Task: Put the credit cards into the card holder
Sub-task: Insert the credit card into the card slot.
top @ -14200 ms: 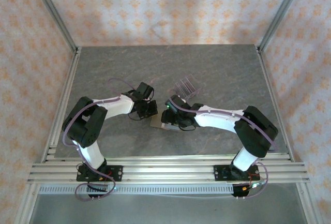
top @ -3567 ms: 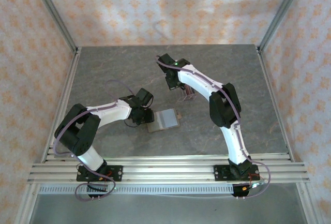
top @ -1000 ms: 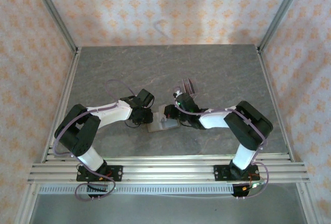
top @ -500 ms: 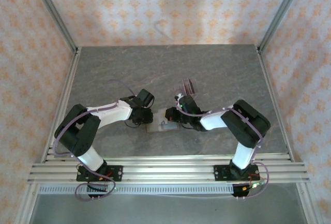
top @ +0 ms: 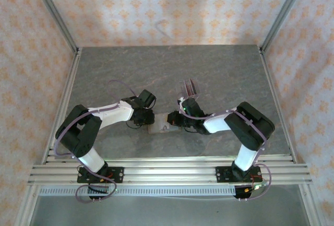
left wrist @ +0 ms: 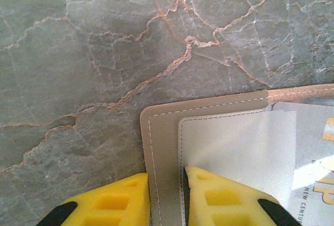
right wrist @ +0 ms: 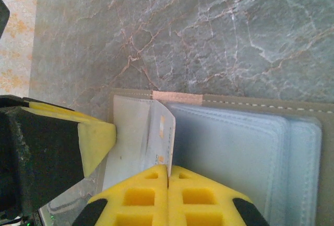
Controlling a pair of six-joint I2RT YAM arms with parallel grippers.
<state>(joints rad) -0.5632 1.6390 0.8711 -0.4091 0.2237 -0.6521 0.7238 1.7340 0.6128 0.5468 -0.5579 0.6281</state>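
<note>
On your left, the left gripper [left wrist: 167, 202] has its jaws closed to a narrow gap on the tan border of the card holder [left wrist: 163, 132], which lies open and flat on the table [left wrist: 104, 54] between the two arms. That bite takes only a thin strip of the edge, so a sideways shove from the card could likely pull the border out or drag the whole holder across the stone.

Further right, the right gripper [right wrist: 168, 192] has its jaws pressed together on one credit card [right wrist: 163, 132], held at a low slant with its leading end just inside the left pocket. You risk the card's leading edge catching inside the pocket or coming back out of the pale sleeve. Because the pinch is at one end, the card may also pivot if it meets resistance. The clear rack [top: 190, 87] stands just behind the right wrist; swinging back carelessly could knock it.
</note>
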